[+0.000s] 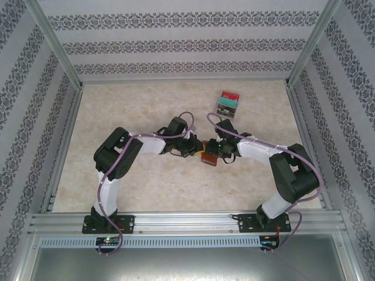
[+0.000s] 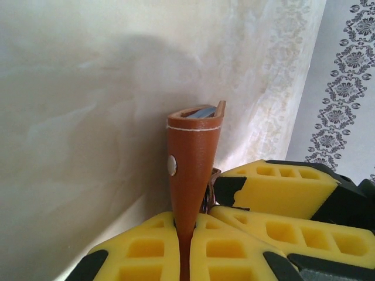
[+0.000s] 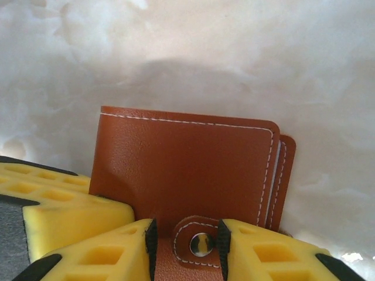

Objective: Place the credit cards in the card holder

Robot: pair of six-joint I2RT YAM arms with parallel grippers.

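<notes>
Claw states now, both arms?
Left claw: closed, pinching the card holder by its edge.
Right claw: open, straddling the snap tab.

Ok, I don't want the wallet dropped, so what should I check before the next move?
1. Left gripper clamped on the card holder: ok.
2. Right gripper open, one finger either side of the snap tab: ok.
3. Card holder opened for loading: not ok, folded.
4. Credit cards within reach: cannot tell; they lie at the table's far side.
5. Card already inside: cannot tell.
</notes>
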